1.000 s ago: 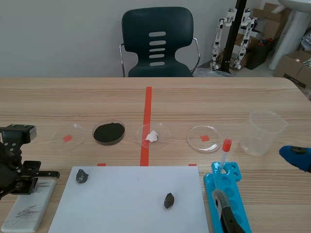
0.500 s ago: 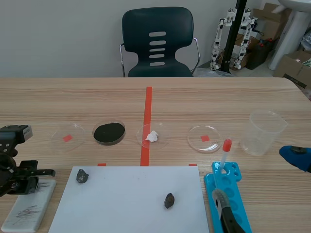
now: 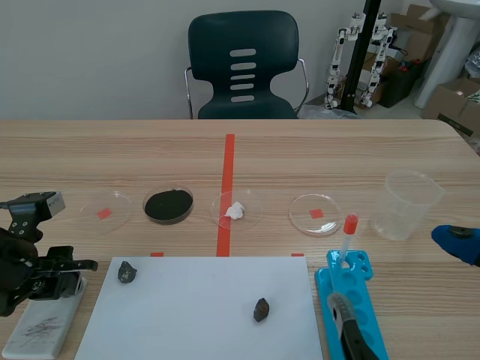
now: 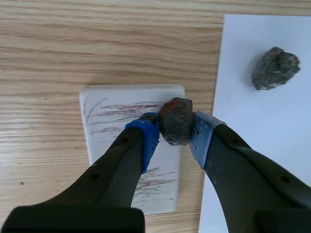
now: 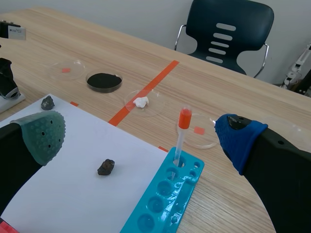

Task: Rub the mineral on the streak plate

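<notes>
left gripper (image 4: pixel 174 131) clamping mineral (image 4: pixel 176 119), shifted sideways across streak plate (image 4: pixel 104 121)

The scene view looks forward across the white sheet (image 3: pixel 195 315). Both wrist views share it: left close, straight down; right farther, oblique.

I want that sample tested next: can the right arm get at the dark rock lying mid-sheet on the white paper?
Probably yes. The right tool is open and empty, and the dark rock lies alone on bare white paper ahead of it, though the blue rack stands across the path.
</notes>
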{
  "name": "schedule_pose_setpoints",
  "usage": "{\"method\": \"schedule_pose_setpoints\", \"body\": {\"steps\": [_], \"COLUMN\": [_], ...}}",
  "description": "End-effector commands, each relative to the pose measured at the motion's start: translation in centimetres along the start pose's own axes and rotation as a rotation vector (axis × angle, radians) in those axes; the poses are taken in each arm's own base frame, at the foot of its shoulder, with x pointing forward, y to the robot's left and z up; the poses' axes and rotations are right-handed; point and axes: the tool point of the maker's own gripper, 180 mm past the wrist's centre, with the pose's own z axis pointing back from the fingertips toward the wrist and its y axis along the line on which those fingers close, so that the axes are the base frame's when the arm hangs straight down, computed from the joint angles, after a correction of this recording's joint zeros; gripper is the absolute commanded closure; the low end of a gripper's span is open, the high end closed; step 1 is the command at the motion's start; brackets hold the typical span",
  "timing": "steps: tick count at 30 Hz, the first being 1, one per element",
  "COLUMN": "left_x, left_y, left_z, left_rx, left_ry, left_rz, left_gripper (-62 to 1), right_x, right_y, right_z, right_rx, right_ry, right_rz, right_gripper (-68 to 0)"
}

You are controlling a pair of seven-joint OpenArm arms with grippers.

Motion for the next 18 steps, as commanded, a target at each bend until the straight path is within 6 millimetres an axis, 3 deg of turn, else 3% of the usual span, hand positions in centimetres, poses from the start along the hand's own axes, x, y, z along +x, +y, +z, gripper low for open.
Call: {"method": "schedule_pose_setpoints", "body": {"steps": [1, 9, 15, 18], "left_x": [-0.2, 4.4, 5.2, 4.6], "left_y": [-3.0, -6.7, -7.0, -6.8], "left_z": [0.3, 5.1, 8.8, 10.0], "left_rx": [-0.079, -0.146, -0.094, -0.073], "left_ry": [-0.033, -0.389, -0.565, -0.601], "left_rz": [-0.025, -0.107, -0.189, -0.214], "left_gripper": [-7.0, -7.0, -7.0, -7.0], "right_x": [0.6, 0.6, 0.6, 0.6], "right_y": [0.0, 0.0, 0.0, 0.0], "right_z": [-0.1, -0.1, -0.1, -0.1], "right_rx": [0.004, 0.004, 0.004, 0.004], "right_ry": [-0.025, -0.025, -0.025, -0.025], "right_rz": [-0.003, -0.003, -0.003, -0.003], "right_gripper": [-65.5, -65.5, -65.5, -65.5]}}
